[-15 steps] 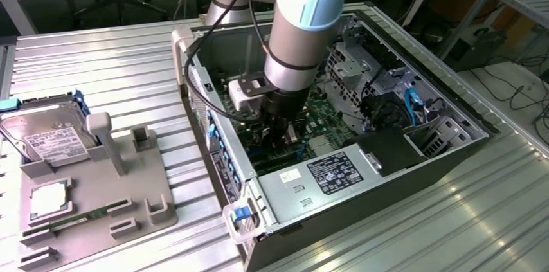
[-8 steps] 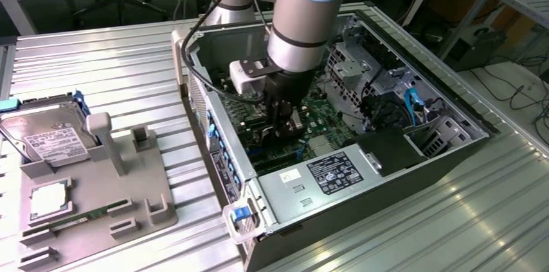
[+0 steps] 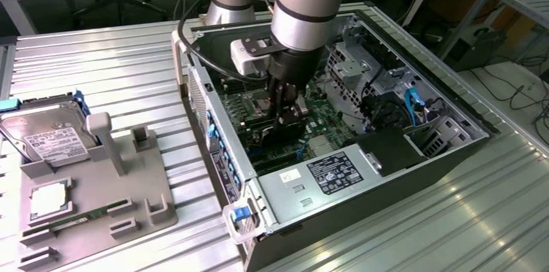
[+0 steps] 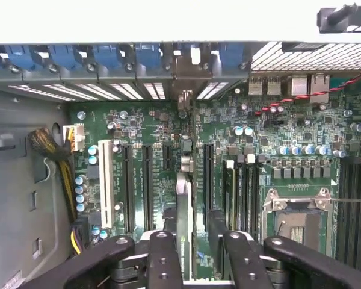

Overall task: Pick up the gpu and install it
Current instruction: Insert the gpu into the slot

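The gpu (image 4: pixel 183 205) shows edge-on as a thin slab between my gripper's (image 4: pixel 192 232) two dark fingers (image 4: pixel 168 226), which are closing on it. It stands upright over the green motherboard (image 4: pixel 144 126), in line with the long expansion slots and pointing toward the case's rear slot openings. In the exterior view my gripper (image 3: pixel 287 116) reaches down into the open computer case (image 3: pixel 446 156), with the gpu (image 3: pixel 276 136) a dark slab just below the fingers and close to the motherboard (image 3: pixel 330 124). Whether the card's edge touches a slot is hidden.
The case holds a power supply (image 3: pixel 330 175) with a label, a drive cage (image 3: pixel 360 60) and a blue cable (image 3: pixel 410 105). An open CPU socket (image 4: pixel 298 220) lies beside the slots. On the exterior view's left, a grey fixture (image 3: pixel 112 182) carries a hard drive (image 3: pixel 43 134) and a RAM stick (image 3: pixel 86 215).
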`<state>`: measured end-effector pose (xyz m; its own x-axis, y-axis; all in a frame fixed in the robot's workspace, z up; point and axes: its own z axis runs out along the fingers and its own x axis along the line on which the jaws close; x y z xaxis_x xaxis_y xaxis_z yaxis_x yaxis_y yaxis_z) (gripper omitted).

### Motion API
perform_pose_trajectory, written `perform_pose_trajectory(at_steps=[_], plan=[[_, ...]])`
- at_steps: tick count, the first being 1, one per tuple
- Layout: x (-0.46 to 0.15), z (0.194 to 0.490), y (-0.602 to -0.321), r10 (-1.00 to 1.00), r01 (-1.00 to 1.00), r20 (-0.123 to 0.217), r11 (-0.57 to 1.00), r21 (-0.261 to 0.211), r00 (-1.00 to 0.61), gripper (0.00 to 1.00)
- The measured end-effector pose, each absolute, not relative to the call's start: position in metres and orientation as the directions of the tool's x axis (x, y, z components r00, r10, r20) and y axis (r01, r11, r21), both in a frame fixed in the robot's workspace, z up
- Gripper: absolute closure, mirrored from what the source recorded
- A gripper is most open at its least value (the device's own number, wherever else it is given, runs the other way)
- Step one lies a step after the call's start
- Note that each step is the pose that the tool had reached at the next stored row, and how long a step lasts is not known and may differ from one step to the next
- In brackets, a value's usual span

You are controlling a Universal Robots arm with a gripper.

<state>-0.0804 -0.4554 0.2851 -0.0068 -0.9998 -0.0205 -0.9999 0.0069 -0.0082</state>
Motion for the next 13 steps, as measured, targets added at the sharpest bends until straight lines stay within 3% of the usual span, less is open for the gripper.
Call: perform_pose_trajectory(at_steps=[1, 5, 13], plan=[[-0.0804, 0.2851, -0.4554, -1.0, -1.0, -0.021, 0.007, -0.008, -0.007, 0.67], [-0.0804, 0.2852, -0.4554, -1.0, -1.0, -0.02, 0.007, -0.008, -0.007, 0.89], [-0.0804, 0.2852, -0.4554, -1.0, -1.0, -0.02, 0.007, -0.008, -0.007, 0.89]])
